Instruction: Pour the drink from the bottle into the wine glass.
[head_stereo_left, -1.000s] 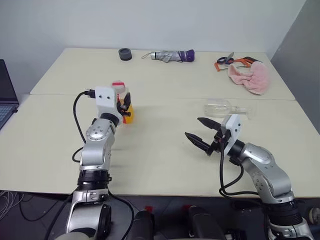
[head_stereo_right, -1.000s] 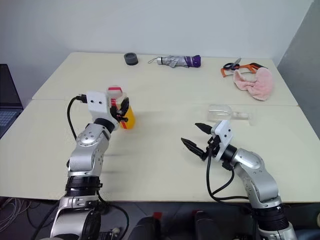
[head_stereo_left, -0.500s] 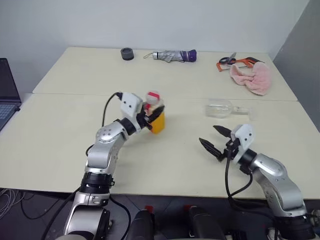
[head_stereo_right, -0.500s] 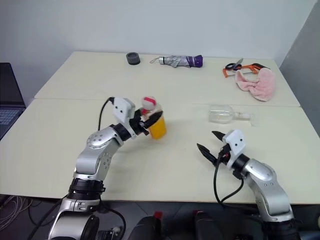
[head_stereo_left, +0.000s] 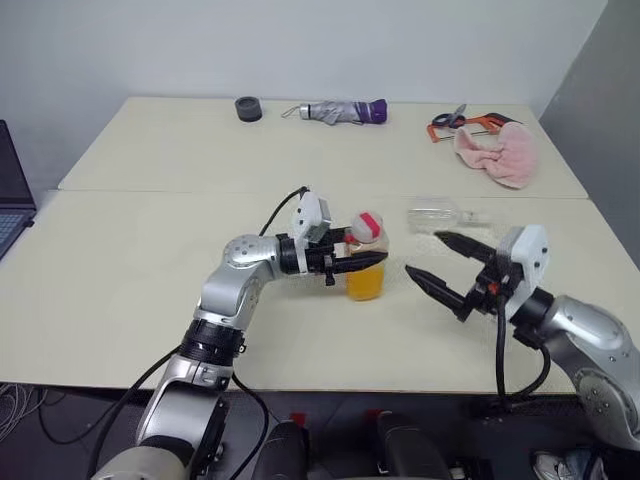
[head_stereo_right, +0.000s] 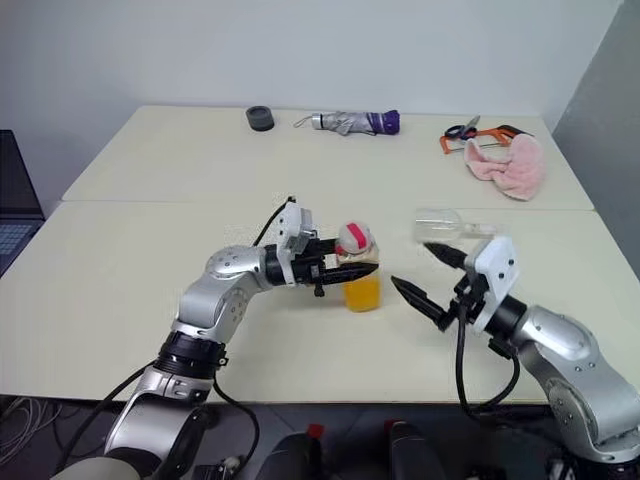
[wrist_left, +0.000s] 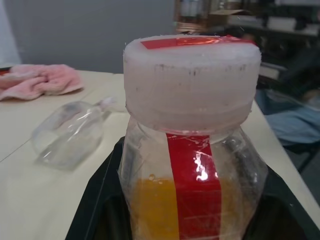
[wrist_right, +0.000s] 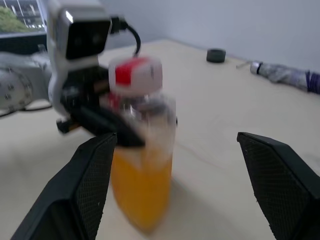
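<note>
Even, soft light from overhead leaves the head views bright, with only faint, short shadows on the pale table (head_stereo_left: 120, 280) and no strong glare. In the left wrist view the bottle (wrist_left: 192, 150) is sharp up close, a small white glint on its red label, while the wine glass (wrist_left: 70, 132) at nine o'clock and the room behind go soft. The right wrist view is smeared by motion blur, worst on the bottle, with hazy daylight from a window at eleven o'clock.

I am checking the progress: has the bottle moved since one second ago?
Yes. The bottle, held in the left claw, has moved toward the robot's right, closer to the lying wine glass.
</note>
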